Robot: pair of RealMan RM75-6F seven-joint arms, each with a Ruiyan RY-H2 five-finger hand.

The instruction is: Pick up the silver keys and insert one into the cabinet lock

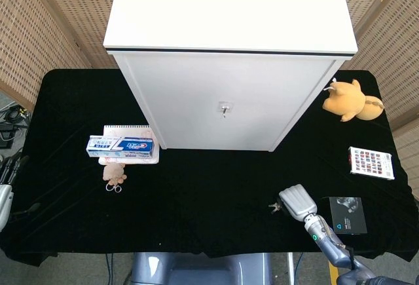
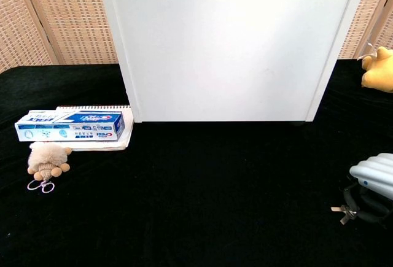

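Silver keys (image 2: 342,211) half hidden beneath right hand (image 1: 298,202), grip unclear

You had a toothpaste box (image 1: 122,145) lying on a notebook (image 1: 126,130), a plush keychain (image 1: 115,174) just below, and an orange toy (image 1: 349,99) far right.

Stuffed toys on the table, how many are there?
2. A yellow plush animal lies at the table's right edge beside the white cabinet; a small beige fuzzy toy sits at the left, below the toothpaste box. More could hide behind the cabinet.
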